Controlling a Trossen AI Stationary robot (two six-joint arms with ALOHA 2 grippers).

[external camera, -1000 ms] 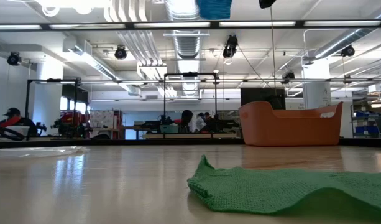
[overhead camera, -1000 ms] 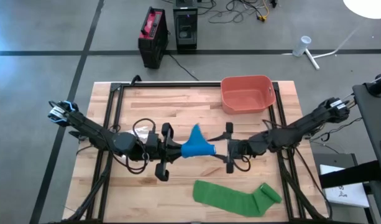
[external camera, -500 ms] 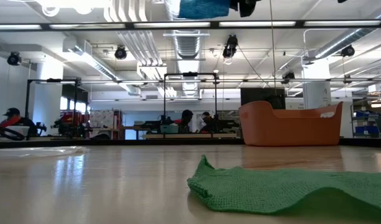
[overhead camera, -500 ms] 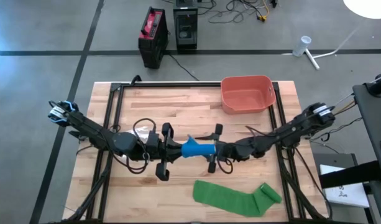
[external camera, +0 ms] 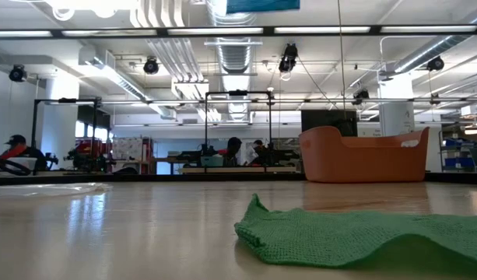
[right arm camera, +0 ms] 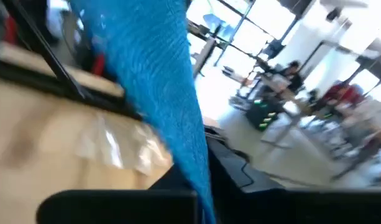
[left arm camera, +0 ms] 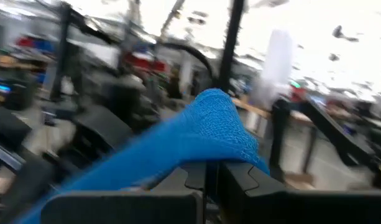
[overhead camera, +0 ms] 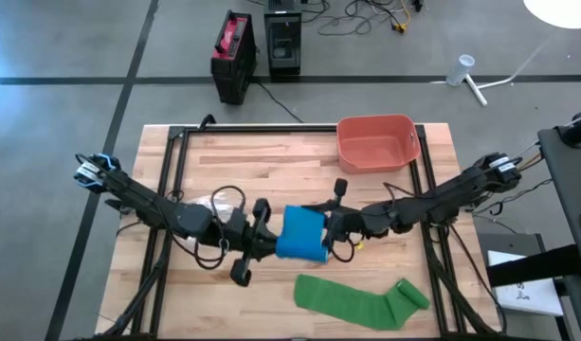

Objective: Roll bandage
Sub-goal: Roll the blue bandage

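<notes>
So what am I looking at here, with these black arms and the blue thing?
Two robot arms work at a wooden table. One picture looks straight down, one looks level across the tabletop, and two come from cameras on the arms' wrists. The left gripper and right gripper are both shut on a blue bandage, holding it in the air between them. On the table lie a green bandage and an orange bin.
</notes>
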